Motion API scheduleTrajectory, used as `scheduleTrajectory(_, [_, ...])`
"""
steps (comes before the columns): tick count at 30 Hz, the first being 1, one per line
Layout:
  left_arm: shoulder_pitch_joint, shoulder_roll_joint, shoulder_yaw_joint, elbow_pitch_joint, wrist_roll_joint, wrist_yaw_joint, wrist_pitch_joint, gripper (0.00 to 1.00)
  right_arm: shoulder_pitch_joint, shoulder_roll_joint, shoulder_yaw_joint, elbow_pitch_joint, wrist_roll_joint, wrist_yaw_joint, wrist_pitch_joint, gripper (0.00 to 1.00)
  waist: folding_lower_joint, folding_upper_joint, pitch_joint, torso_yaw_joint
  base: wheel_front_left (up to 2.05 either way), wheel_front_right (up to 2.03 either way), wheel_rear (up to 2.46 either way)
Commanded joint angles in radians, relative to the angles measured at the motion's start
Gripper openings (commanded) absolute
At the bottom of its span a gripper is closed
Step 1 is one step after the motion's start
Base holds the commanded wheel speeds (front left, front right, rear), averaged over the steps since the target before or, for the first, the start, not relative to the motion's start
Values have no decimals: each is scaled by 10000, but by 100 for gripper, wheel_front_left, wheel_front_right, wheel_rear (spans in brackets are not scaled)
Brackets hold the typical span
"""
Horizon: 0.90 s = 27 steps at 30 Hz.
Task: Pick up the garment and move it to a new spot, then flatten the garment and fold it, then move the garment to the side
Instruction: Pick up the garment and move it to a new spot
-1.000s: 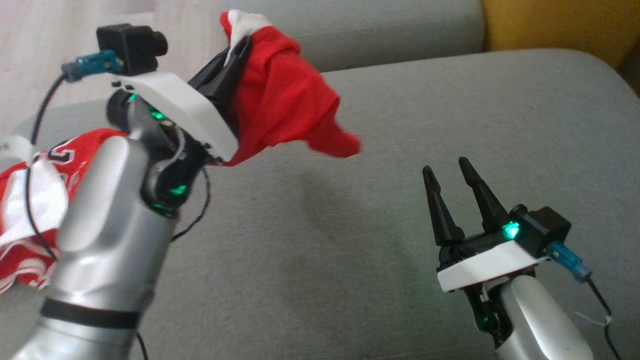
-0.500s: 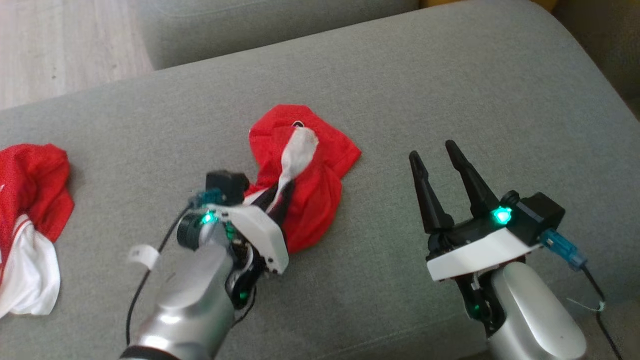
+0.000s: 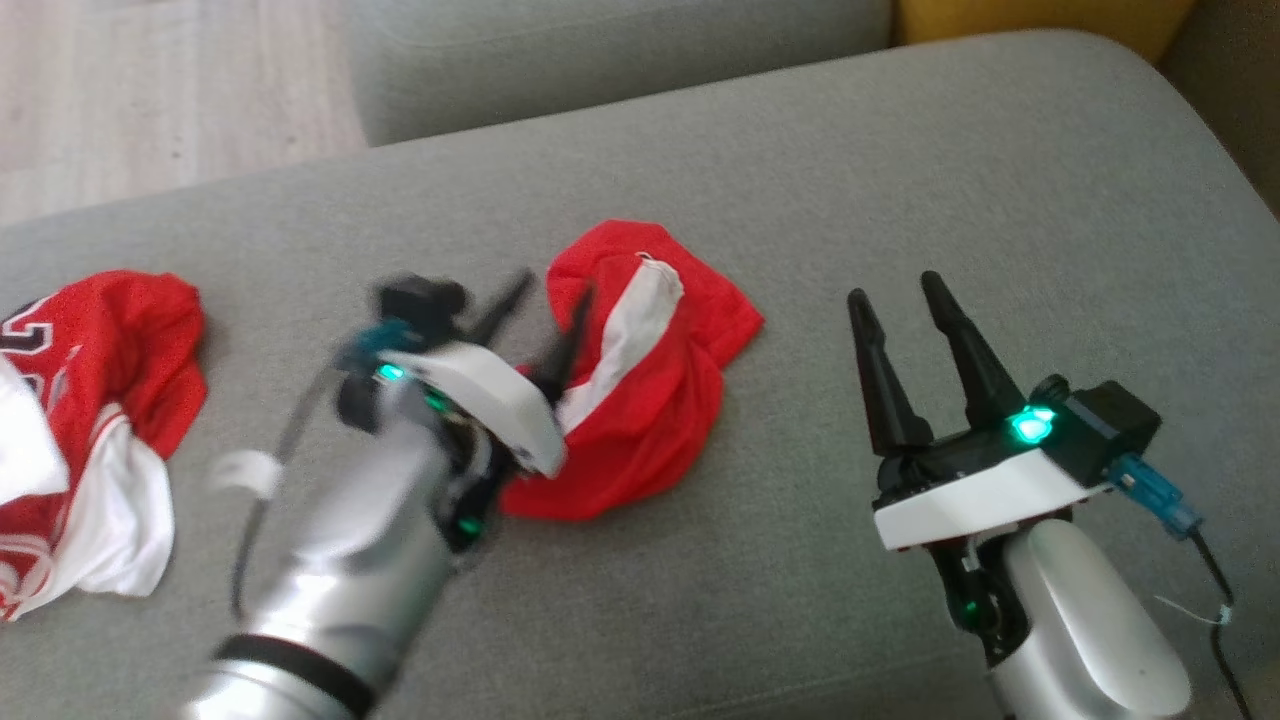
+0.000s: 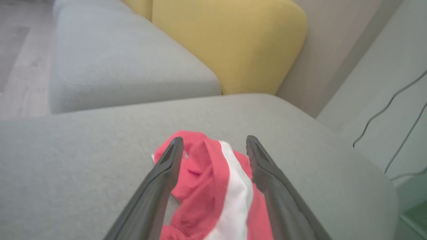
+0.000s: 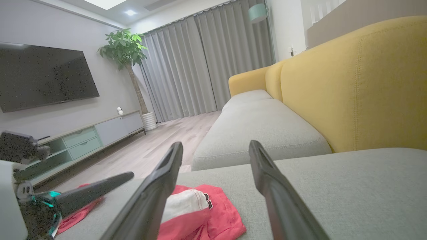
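ok so the crumpled red garment with the white stripe [image 3: 680,400] [image 4: 200,180] [image 5: 220,213] is lying in a loose heap about in the middle of the grey fabric sofa seat cushion [image 3: 900,170] [image 4: 83,173] [image 5: 350,186], bunched up, nowhere near flat

The left gripper [image 3: 552,300] [image 4: 214,141] is over the cushion's middle, right at the left edge of that heap. It's blurry in the head view, but the left wrist view is clear enough: the two dark fingers are spread wide with the garment lying on the cushion between and under them, so it's let loose and gripping nothing. Can't tell if the fingers brush the cloth or not

The right gripper [image 3: 895,295] [image 5: 216,146] hangs over the right part of the cushion, well apart from the heap, fingers splayed and empty too, pointing toward the cushion's far edge

At the left end of the cushion there's a second bundle, a red and white jersey with dark lettering [image 3: 110,400], also crumpled. Past the cushion's far edge sits another grey seat cushion [image 3: 600,50], with pale wood floor [image 3: 150,90] beside it, and behind the cushion's right end there's a mustard yellow backrest [image 4: 227,43] [image 5: 350,90]
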Motion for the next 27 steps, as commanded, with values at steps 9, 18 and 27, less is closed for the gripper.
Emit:
scheduleTrajectory(9, [1136,2528,2255,-3797,1500,1827,-167,100,176,29,-283,-471,145,77,-107,100,0,0,-422,444,0,0,0])
scheduleTrajectory(18, [4622,2540,4364,-6722,2142,3243,-169,100,518,-131,-571,-437,-17,77,-107,100,0,0,-387,549,0,0,0])
scheduleTrajectory(27, [6253,1272,5292,-7560,3790,3194,-169,100,604,-212,-609,-292,-132,77,-107,100,0,0,-364,640,0,0,0])
